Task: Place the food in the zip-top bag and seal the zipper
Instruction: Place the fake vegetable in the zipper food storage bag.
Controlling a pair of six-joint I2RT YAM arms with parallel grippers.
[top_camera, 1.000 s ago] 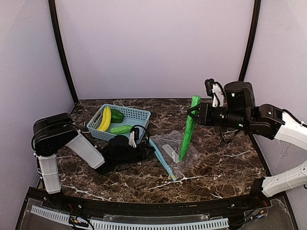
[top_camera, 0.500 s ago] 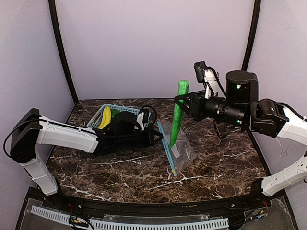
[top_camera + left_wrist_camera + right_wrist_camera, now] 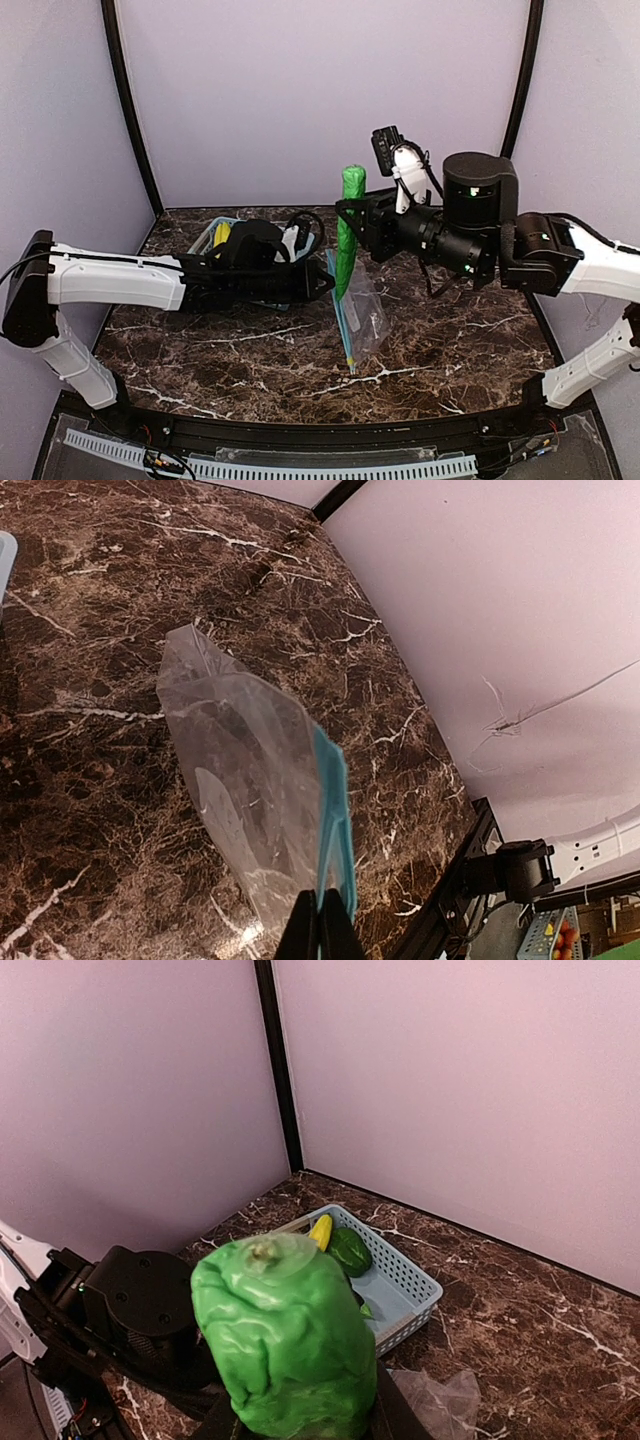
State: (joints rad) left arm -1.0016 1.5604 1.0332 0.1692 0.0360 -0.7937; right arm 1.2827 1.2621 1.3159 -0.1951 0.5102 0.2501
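My left gripper (image 3: 320,281) is shut on the light-blue zipper (image 3: 341,318) and holds the clear zip-top bag (image 3: 368,312) up by its mouth edge, its lower end on the table. The left wrist view shows the fingertips (image 3: 320,925) pinched on the zipper (image 3: 333,815), with the bag (image 3: 245,780) hanging beyond. My right gripper (image 3: 347,215) is shut on a long green cucumber (image 3: 346,240), held upright just above the bag's mouth; it fills the right wrist view (image 3: 285,1345). The banana (image 3: 320,1230) and the green pepper (image 3: 350,1250) lie in the basket.
The light-blue slotted basket (image 3: 410,1285) stands at the back left, mostly hidden behind my left arm in the top view (image 3: 208,238). The left arm's black wrist (image 3: 135,1310) sits close under the cucumber. Purple walls enclose the marble table (image 3: 450,340).
My left arm has reached out to the right and raised the bag by its zipper edge. My right arm has carried the cucumber left and higher, to above the bag's mouth.
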